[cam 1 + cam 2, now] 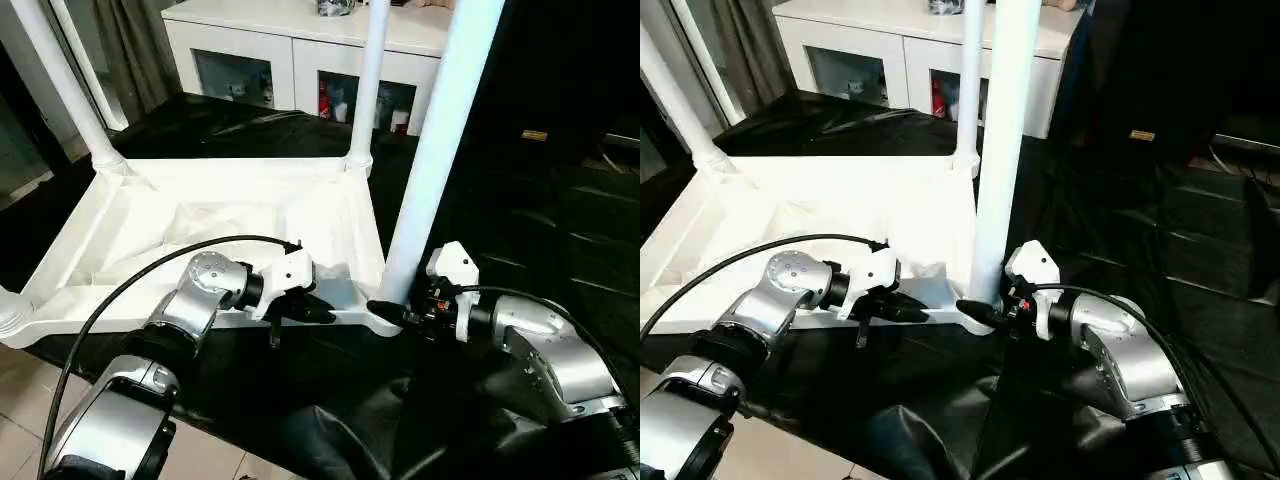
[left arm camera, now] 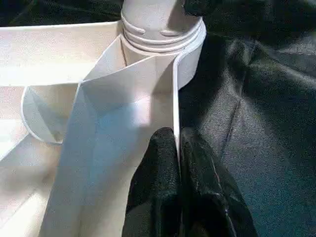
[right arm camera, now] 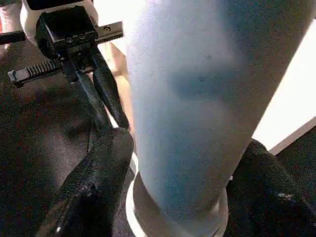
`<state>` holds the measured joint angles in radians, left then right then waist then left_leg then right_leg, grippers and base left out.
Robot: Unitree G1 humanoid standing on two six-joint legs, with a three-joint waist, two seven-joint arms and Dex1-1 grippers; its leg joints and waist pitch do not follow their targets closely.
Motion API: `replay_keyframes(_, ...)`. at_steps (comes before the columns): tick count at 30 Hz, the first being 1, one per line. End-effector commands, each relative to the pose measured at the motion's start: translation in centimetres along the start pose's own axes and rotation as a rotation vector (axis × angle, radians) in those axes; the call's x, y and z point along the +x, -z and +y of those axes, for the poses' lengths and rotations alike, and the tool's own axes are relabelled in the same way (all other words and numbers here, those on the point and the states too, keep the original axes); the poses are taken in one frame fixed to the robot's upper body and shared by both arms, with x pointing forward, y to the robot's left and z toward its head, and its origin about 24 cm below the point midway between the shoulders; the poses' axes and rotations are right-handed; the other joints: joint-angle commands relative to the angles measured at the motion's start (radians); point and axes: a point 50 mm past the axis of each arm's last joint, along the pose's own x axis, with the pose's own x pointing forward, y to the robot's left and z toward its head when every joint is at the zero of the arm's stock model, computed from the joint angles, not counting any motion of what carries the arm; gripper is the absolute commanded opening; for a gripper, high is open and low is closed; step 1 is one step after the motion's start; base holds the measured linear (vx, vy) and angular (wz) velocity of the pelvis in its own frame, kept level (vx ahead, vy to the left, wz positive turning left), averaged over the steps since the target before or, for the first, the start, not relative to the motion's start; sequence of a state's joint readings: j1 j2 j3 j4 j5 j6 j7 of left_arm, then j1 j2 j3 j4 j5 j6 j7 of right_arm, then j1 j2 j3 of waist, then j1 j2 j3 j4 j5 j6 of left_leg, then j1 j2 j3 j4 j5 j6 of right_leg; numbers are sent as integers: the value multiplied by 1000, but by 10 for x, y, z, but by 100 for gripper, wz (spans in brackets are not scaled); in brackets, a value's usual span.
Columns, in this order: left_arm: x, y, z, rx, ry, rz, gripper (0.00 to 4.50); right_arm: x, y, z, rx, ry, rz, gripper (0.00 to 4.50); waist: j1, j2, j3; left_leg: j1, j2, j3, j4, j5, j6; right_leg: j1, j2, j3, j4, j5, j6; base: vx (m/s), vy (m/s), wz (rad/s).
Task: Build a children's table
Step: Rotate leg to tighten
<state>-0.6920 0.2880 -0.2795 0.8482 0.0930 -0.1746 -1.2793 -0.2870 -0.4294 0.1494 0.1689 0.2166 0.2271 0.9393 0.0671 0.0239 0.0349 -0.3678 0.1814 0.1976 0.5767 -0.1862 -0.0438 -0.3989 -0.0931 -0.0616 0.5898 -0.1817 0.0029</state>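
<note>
last leg going in at the near corner, tabletop upside down on the black sheet

right gripper (image 1: 392, 312) clasps the leg (image 1: 440, 150) low at its corner socket (image 2: 163, 29); left gripper (image 1: 305, 308) pinches the rim of the tabletop (image 1: 120, 230) just beside it. three other legs stand seated. risk, as i judge it: the tall leg tilts and binds, or the top slides on the slick black sheet (image 1: 520, 230).

The tabletop (image 1: 330, 215) is smooth white plastic with a soft sheen, thin-walled where the left end effector (image 2: 177, 148) pinches its rim. The leg (image 3: 197, 113) between the right end effector's (image 1: 385, 312) fingers (image 3: 98, 173) looks smooth and semi-gloss. Those fingers are matt, finely textured black. Beneath lies wrinkled, shiny black sheeting (image 2: 261, 113).
</note>
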Motion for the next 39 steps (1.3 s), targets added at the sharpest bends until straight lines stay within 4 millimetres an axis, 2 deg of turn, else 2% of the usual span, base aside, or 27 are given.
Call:
replay_keyframes(1,5,11,-8,-28,29,38,0,4,5,5,-5,-38,36,254,1,-16,-55,10,51,-17,-57,-170,78,50,-57,40,-58,-144,-256,0,0,0)
replay_keyframes(6,4,13,-8,-36,27,42,0,4,7,3,4,-26,42,215,-1,-17,-52,11,51,-18,-59,-203,63,47,-59,41,-65,-207,-242,0,0,0)
replay_keyframes(10,3,14,-6,-49,0,43,0,4,10,1,36,12,36,200,-3,-17,-53,11,50,-19,-59,-206,59,46,-58,42,-64,-205,-237,0,0,0)
replay_keyframes(12,7,12,2,-86,-99,49,0,8,18,-6,105,150,24,195,-6,-18,-52,11,50,-19,-60,-208,57,44,-58,42,-64,-208,-238,0,0,0)
replay_keyframes(13,9,11,6,-100,-141,49,0,10,22,-8,136,210,23,194,-9,-18,-49,12,48,-18,-61,-227,45,39,-57,42,-68,-239,-234,0,0,0)
replay_keyframes(14,14,9,11,-111,-203,55,0,14,28,-8,180,279,22,194,-12,-16,-46,18,48,-21,-64,-271,25,36,-58,41,-77,-307,-224,0,0,0)
replay_keyframes(16,18,6,15,-121,-249,57,0,18,32,-6,209,330,24,193,-15,-18,-46,18,48,-24,-66,-297,5,36,-58,40,-80,-359,-203,0,0,0)
replay_keyframes(17,27,0,21,-137,-333,65,0,26,36,-4,262,453,23,193,-20,-19,-43,21,47,-27,-70,-337,-9,32,-58,40,-88,-408,-179,0,0,0)
replay_keyframes(18,30,-2,23,-139,-358,67,0,27,37,-4,278,489,23,193,-21,-15,-41,21,48,-28,-72,-343,-15,32,-56,40,-89,-414,-172,0,0,0)
replay_keyframes(19,30,-3,23,-139,-362,67,0,28,37,-4,281,496,23,193,-22,-16,-42,28,47,-29,-74,-371,-26,25,-57,40,-95,-434,-164,0,0,0)
replay_keyframes(20,40,-12,28,-157,-429,59,0,34,37,-1,331,598,17,193,-25,-14,-40,26,45,-31,-75,-385,-26,26,-58,40,-96,-446,-156,0,0,0)
replay_keyframes(21,45,-17,30,-159,-450,54,0,38,37,1,348,631,13,193,-24,-15,-42,29,47,-32,-76,-388,-28,26,-58,40,-97,-444,-153,0,0,0)
replay_keyframes(22,48,-20,31,-160,-465,52,0,40,37,2,359,655,11,193,-26,-7,-40,38,46,-30,-77,-420,-38,17,-56,40,-104,-449,-153,0,0,0)
replay_keyframes(23,51,-23,32,-153,-467,52,0,43,36,3,357,676,18,193,-26,-2,-40,41,44,-34,-78,-438,-40,22,-57,38,-106,-457,-148,0,0,0)
replay_keyframes(24,53,-24,32,-140,-465,55,0,44,35,4,346,687,23,193,-27,-5,-39,39,45,-34,-80,-439,-37,24,-57,38,-108,-452,-145,0,0,0)
replay_keyframes(25,55,-26,32,-124,-462,59,0,46,34,4,332,700,30,193,-29,1,-42,32,44,-37,-84,-427,-36,30,-56,38,-106,-427,-140,0,0,0)
replay_keyframes(26,56,-27,31,-120,-454,59,0,46,33,4,328,706,28,193,-28,2,-43,31,44,-37,-84,-419,-34,31,-56,40,-104,-398,-142,0,0,0)
replay_keyframes(27,56,-27,31,-119,-451,59,0,46,33,4,327,712,26,193,-29,-1,-43,32,43,-35,-84,-420,-31,30,-55,41,-105,-389,-143,0,0,0)
replay_keyframes(29,56,-27,31,-109,-438,57,0,45,32,4,321,728,18,193,-30,-1,-43,29,42,-34,-83,-411,-19,33,-56,45,-102,-366,-156,0,0,0)
replay_keyframes(31,56,-26,30,-102,-428,54,0,43,30,3,328,734,-15,249,-29,0,-44,29,43,-34,-83,-402,-13,33,-57,47,-100,-348,-162,0,0,0)
replay_keyframes(32,55,-25,29,-100,-417,51,0,41,28,2,326,741,-38,263,-28,-4,-44,28,43,-32,-83,-396,-7,33,-56,48,-100,-344,-164,0,0,0)
replay_keyframes(33,55,-25,29,-96,-415,50,0,40,26,2,323,739,-52,263,-28,-4,-43,29,43,-31,-82,-397,-4,32,-56,49,-101,-346,-164,0,0,0)
replay_keyframes(35,55,-26,30,-87,-418,33,0,39,22,0,306,746,-67,289,-36,-7,-47,11,41,-37,-85,-352,5,47,-59,47,-92,-317,-162,0,0,0)
replay_keyframes(36,55,-27,30,-79,-416,19,0,39,17,-2,284,743,-88,301,-41,-8,-47,13,42,-35,-83,-341,11,44,-56,47,-91,-297,-168,0,0,0)
replay_keyframes(37,55,-28,30,-70,-413,7,0,38,13,-4,266,739,-106,301,-44,-8,-49,11,41,-35,-81,-330,15,46,-57,47,-90,-287,-173,0,0,0)
replay_keyframes(38,55,-30,30,-69,-418,-8,0,35,9,-5,254,729,-128,301,-46,-20,-51,7,41,-32,-78,-299,29,49,-57,47,-87,-257,-181,0,0,0)
replay_keyframes(39,55,-30,30,-70,-423,-19,0,34,6,-5,249,721,-142,301,-43,-16,-51,10,41,-30,-75,-289,37,46,-58,48,-86,-250,-187,0,0,0)
